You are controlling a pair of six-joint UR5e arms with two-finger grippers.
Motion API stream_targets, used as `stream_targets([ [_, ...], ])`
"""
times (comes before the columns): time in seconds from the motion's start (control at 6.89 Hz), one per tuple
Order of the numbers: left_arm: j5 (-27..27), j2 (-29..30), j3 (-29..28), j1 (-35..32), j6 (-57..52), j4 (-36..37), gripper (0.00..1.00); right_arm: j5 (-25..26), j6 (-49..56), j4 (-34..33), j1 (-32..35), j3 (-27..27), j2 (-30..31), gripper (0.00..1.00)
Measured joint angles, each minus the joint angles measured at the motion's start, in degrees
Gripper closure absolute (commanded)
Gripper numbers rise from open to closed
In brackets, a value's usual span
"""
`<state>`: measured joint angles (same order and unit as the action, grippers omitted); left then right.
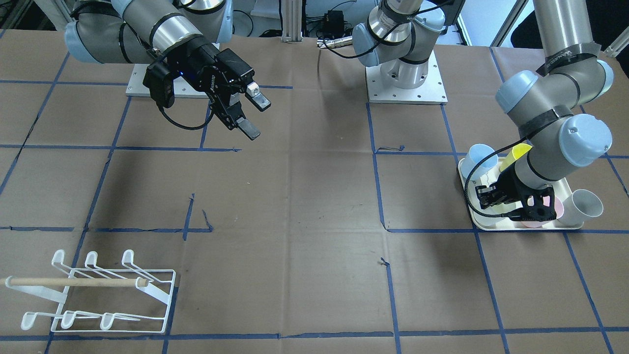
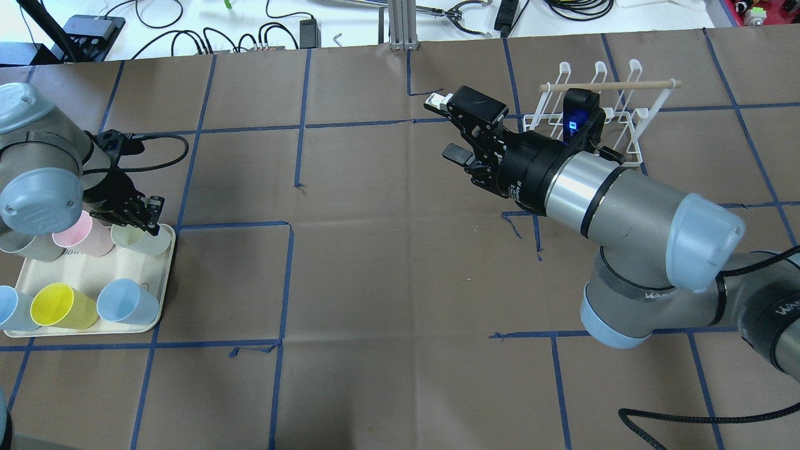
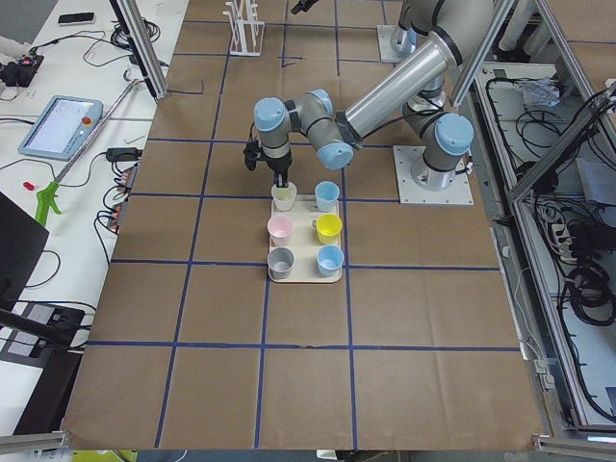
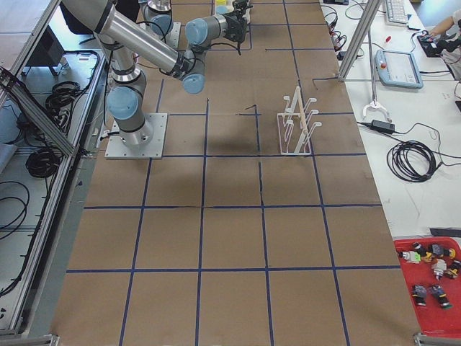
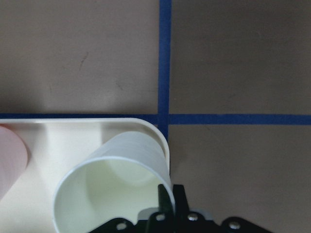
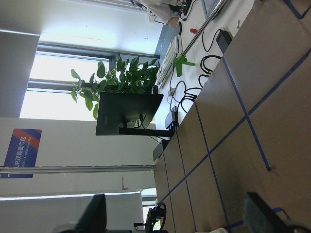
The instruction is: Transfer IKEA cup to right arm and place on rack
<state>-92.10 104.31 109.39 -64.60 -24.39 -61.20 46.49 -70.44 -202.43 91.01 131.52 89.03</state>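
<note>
Brown paper covers the table, ruled into squares by blue tape.

Item 1 – IKEA cup (image 2: 140,240): pale cream, upright and mouth up. It stands in the corner of the cream tray (image 2: 164,275) nearest the table's middle, on the side away from the robot's base.

Item 2 – left gripper (image 5: 170,194): lowered onto that cup. The left wrist view shows one finger inside the rim and one outside, drawn close upon the cup's wall.

Item 3 – right gripper (image 2: 444,127): raised above the table, with jaws spread wide and nothing between them.

Item 4 – rack (image 1: 118,272): white wire with a wooden dowel (image 1: 98,282) across it. It sits on the robot's right near the far edge of the table, well apart from the tray. No cup hangs on its prongs.

Item 5 – other cups on the tray: pink cup (image 2: 84,236) just beside the cream one, grey cup (image 2: 28,247), yellow cup (image 2: 59,306) and two blue cups (image 2: 125,301).
</note>
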Motion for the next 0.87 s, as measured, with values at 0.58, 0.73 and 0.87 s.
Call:
stream_targets([
  [0.58,-0.42,-8.03,-7.82,-2.12,2.06,-12.42,1.0,3.31,-2.91,-1.91,-0.01,0.12,0.04,0.0],
  [0.73,2.92,-8.78,-9.91,-4.11,2.48,-13.86,1.0,5.56,-5.12,-4.49,0.01,0.13,-0.06,0.0],
  [0.87,7.25,-9.34,-11.2,-6.49,3.03,-14.48,1.0,7.02,-7.03,-6.54,0.03,0.14,-0.13,0.0],
])
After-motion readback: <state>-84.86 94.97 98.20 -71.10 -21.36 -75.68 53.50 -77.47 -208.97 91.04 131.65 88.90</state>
